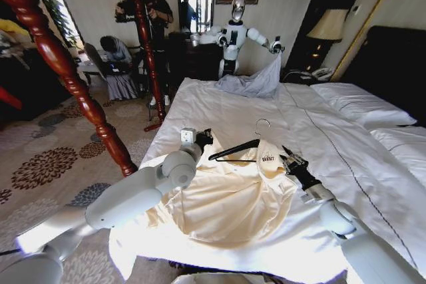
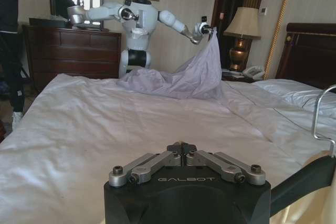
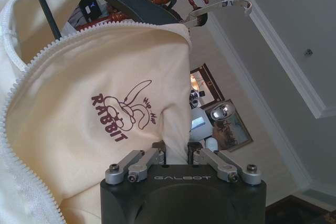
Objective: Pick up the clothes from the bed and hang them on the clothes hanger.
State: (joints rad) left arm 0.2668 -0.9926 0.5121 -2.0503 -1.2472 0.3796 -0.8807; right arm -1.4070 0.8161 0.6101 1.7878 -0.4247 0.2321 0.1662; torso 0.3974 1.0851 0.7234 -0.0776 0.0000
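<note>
The clothes (image 1: 226, 197), a pale cream garment with a zip and a dark "Rabbit" print (image 3: 123, 116), lie spread on the near part of the bed (image 1: 200, 104). The black clothes hanger (image 1: 233, 149) with its silver hook (image 1: 261, 124) rests at the garment's neck, one arm tucked under the fabric (image 3: 131, 3). My right gripper (image 1: 287, 157) is shut on a fold of the cream fabric beside the neck (image 3: 176, 148). My left gripper (image 1: 203, 139) is at the hanger's free end, shut, with nothing seen between its fingers (image 2: 181, 148); the hanger arm (image 2: 302, 182) runs just beside it.
Across the bed another robot (image 1: 233, 31) holds up a grey-lavender garment (image 1: 256, 81). A red turned wooden post (image 1: 66, 71) stands left of the bed edge. White pillows (image 1: 359, 101) and a dark headboard (image 1: 386, 58) are at the right, with a lamp (image 2: 244, 24) behind.
</note>
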